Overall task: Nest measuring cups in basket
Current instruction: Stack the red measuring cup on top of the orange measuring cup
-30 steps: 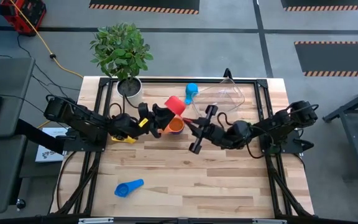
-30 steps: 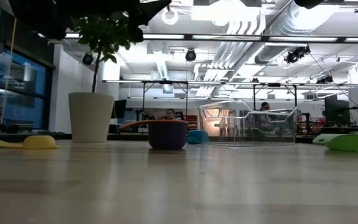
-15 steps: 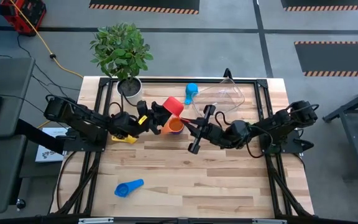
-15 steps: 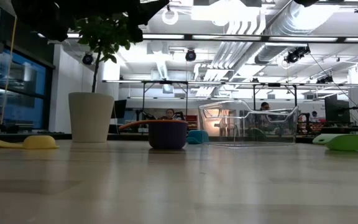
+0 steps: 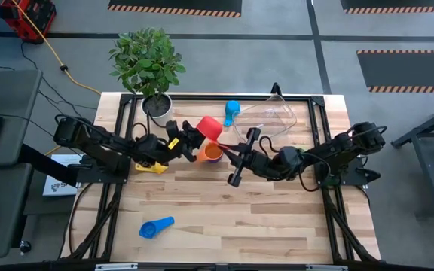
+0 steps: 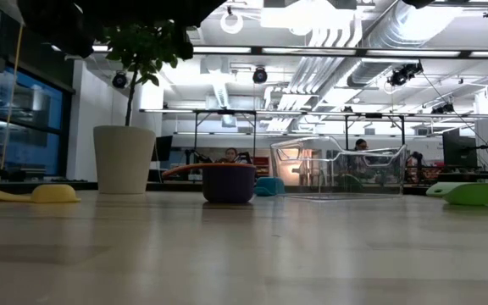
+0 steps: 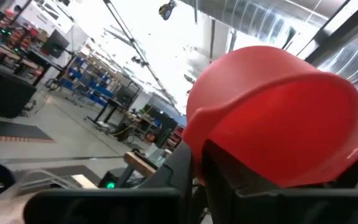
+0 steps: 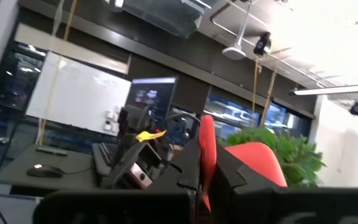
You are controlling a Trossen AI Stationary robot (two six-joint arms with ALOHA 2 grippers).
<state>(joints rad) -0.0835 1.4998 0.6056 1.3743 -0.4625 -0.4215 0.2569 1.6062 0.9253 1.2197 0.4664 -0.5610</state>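
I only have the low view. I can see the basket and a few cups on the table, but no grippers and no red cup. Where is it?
Observer: The red cup is off the table, between the two arms and beside the orange cup.
Operator: Who has it?
Observer: The right gripper is shut on its handle.
Operator: And the left?
Observer: The left gripper is shut on the cup's bowl, so both hold it.

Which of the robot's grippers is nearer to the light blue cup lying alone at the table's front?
The left gripper, though neither is close. It holds the red cup up at mid-table, far behind the light blue cup. The right gripper is farther off, beside the orange cup.
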